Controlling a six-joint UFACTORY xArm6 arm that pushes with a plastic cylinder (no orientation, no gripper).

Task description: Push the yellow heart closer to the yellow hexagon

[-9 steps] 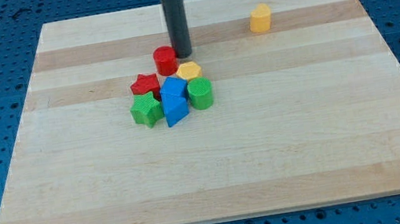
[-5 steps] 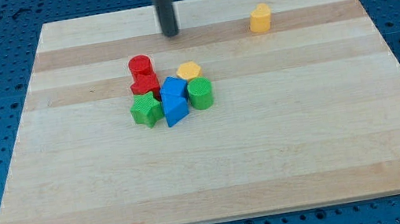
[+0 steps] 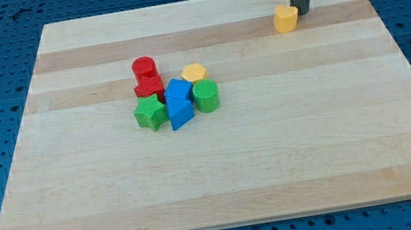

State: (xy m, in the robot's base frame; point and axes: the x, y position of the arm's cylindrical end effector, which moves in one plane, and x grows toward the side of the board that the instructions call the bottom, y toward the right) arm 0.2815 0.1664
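Note:
The yellow heart [image 3: 285, 18] lies near the view's top right of the wooden board [image 3: 224, 185]. My tip [image 3: 304, 12] stands just to the heart's right, touching it or nearly so. The yellow hexagon [image 3: 194, 72] sits far to the left and lower, at the top right of a cluster of blocks near the board's middle.
The cluster holds a red cylinder [image 3: 143, 65], a red star [image 3: 149, 85], a green star [image 3: 150, 112], two blue blocks [image 3: 179, 102] and a green cylinder [image 3: 206, 96], all left of or below the hexagon.
My tip left the red cylinder, which ended up beside the red star, and swept across the top of the board to the heart's right side. The heart now sits slightly further right.

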